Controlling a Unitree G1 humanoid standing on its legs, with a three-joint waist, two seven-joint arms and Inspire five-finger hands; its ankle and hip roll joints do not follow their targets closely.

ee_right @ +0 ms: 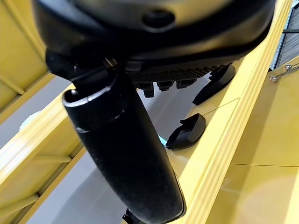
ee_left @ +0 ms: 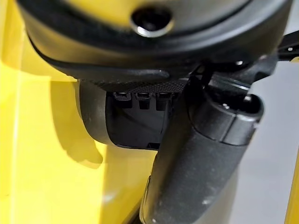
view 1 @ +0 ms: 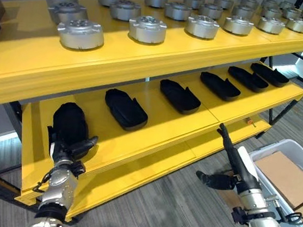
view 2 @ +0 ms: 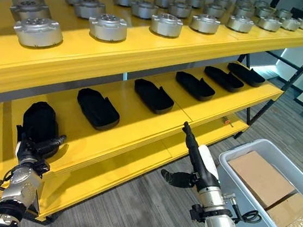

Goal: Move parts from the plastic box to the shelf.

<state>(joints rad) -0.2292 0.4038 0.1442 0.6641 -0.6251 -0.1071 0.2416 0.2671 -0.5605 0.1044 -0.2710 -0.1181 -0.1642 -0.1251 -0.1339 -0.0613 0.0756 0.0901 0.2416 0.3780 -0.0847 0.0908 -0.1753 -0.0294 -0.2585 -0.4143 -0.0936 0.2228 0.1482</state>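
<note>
My left hand [view 1: 66, 146] reaches onto the left end of the yellow middle shelf [view 1: 156, 122]. Its fingers lie straight against a black moulded part [view 1: 70, 119] that rests there, with the thumb spread to the side. The left wrist view shows the same black part [ee_left: 124, 126] just past the fingers. My right hand [view 2: 203, 164] is open and empty, raised in front of the lower shelf edge. The grey plastic box [view 2: 246, 148] stands on the floor at the lower right.
Several more black parts [view 1: 125, 109] lie in a row along the middle shelf, two of them [ee_right: 187, 133] in the right wrist view. Several round silver parts [view 1: 147, 28] fill the top shelf. Cardboard pieces [view 2: 262, 178] lie in the box. A small fastener [view 1: 250, 122] sits on the lower shelf.
</note>
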